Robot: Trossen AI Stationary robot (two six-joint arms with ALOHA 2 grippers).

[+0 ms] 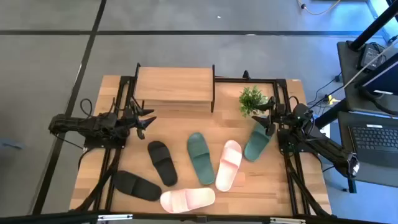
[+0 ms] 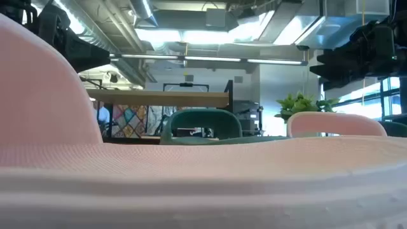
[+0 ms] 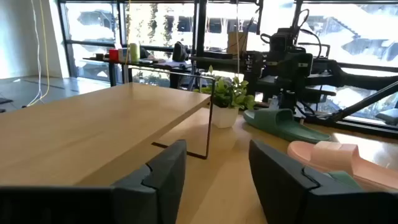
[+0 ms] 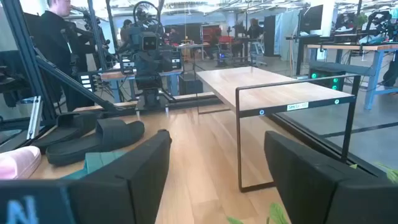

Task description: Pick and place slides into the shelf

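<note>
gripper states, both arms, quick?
Left gripper: open, empty, beside the shelf.
Right gripper: open, empty, above the green slide.

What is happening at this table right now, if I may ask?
Nothing is held yet. Six slides lie loose on the table, among them a black one, a green one and a pink one. The shelf is bare on top. The left gripper and right gripper hover open.

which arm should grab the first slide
Probably the right: its open gripper hovers beside the dark green rubber slide. The open left gripper has the nearest black slide farther off.
</note>
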